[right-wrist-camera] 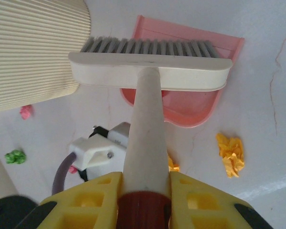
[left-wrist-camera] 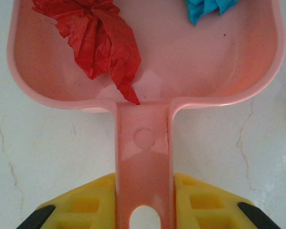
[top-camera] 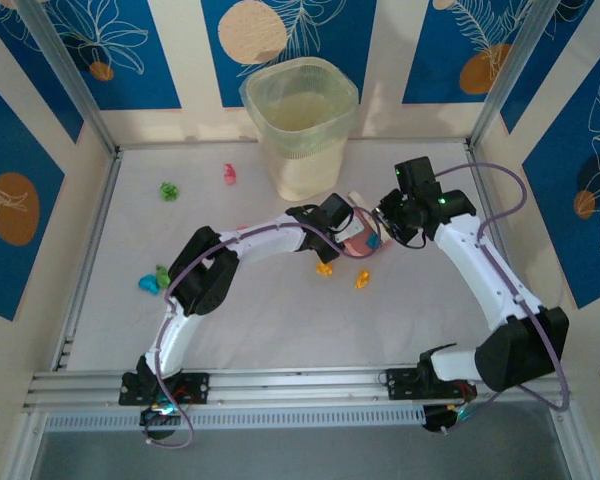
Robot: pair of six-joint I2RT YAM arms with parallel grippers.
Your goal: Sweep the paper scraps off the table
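My left gripper (left-wrist-camera: pixel 143 200) is shut on the handle of the flat pink dustpan (left-wrist-camera: pixel 148 71). A red scrap (left-wrist-camera: pixel 100 38) and a cyan scrap (left-wrist-camera: pixel 207 7) lie inside the pan. My right gripper (right-wrist-camera: pixel 145 191) is shut on the cream handle of the brush (right-wrist-camera: pixel 150 71), whose head hovers over the dustpan (right-wrist-camera: pixel 190 105). Two orange-yellow scraps (top-camera: pixel 324 268) (top-camera: pixel 362 279) lie on the table (top-camera: pixel 280 330) just in front of the pan. Green (top-camera: pixel 168 190) and pink (top-camera: pixel 230 174) scraps lie at the far left. A cyan scrap (top-camera: pixel 148 284) and a green scrap (top-camera: pixel 162 272) sit by the left arm.
A translucent cream bin (top-camera: pixel 300 125) stands at the back centre, close behind both grippers. Aluminium rails (top-camera: pixel 280 385) edge the table, and patterned walls close in the left, right and back sides.
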